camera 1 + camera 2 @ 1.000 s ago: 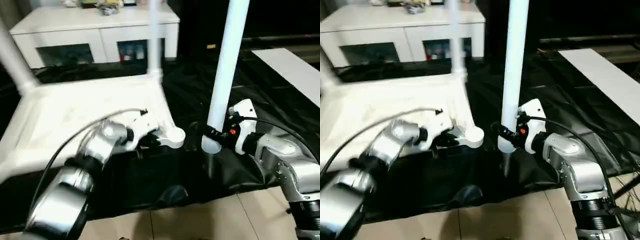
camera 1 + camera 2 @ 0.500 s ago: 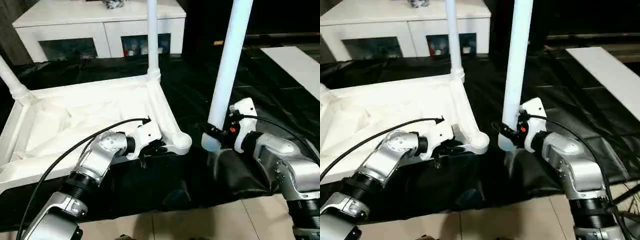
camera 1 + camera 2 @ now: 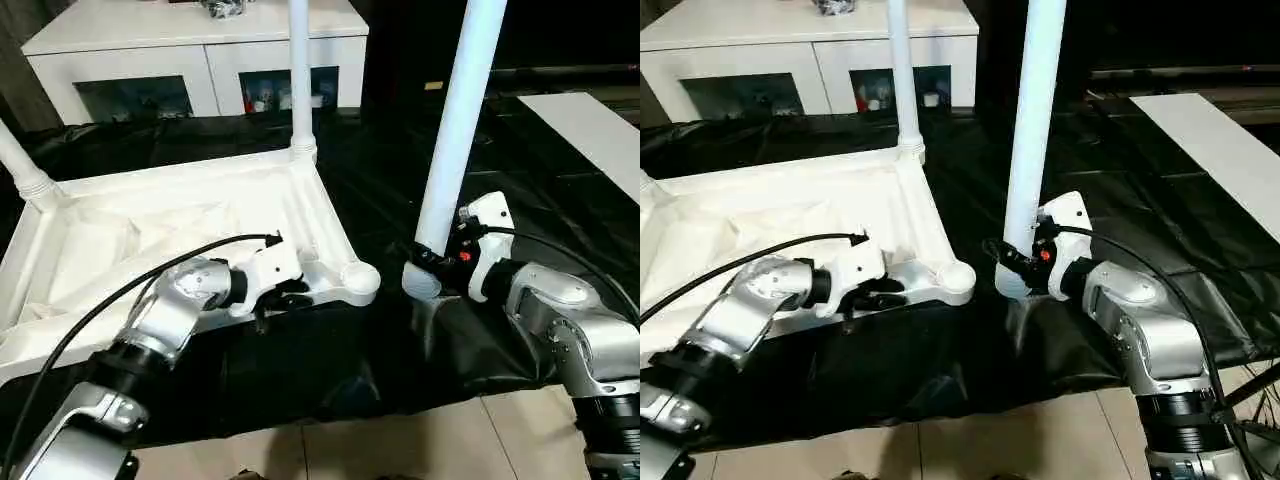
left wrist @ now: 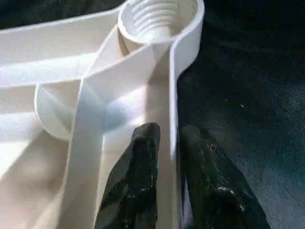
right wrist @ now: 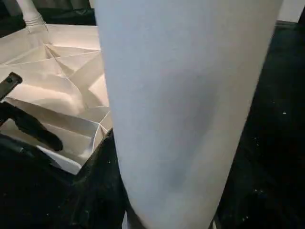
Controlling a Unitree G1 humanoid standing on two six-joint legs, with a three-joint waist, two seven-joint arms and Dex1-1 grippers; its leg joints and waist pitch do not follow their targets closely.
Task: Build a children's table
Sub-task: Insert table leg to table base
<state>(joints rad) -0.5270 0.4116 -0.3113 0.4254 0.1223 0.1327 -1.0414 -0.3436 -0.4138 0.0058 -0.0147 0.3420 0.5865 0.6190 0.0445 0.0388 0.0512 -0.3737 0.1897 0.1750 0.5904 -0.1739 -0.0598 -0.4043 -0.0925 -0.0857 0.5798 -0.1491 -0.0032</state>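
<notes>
The white tabletop (image 3: 150,230) lies upside down on the black-draped table. Two white legs stand in its far corners, one on the right (image 3: 299,70) and one on the left (image 3: 22,165). The near right corner socket (image 3: 360,280) is empty, and its threads (image 4: 157,19) show in the left wrist view. My left gripper (image 3: 280,298) is shut on the tabletop's near rim beside that socket, its fingers (image 4: 138,181) on either side of the thin wall. My right gripper (image 3: 430,262) is shut on a third leg (image 3: 455,130). It holds the leg upright just right of the socket, low end (image 3: 420,282) near the drape.
A white glass-door cabinet (image 3: 190,50) stands behind the table. A flat white board (image 3: 590,130) lies on the drape at far right. The drape's front edge hangs over a tiled floor (image 3: 400,440) close below my forearms.
The camera has tilted and steadied. My left gripper has slid a little leftward along the rim, away from the corner socket. The right gripper keeps the leg upright in about the same place.
</notes>
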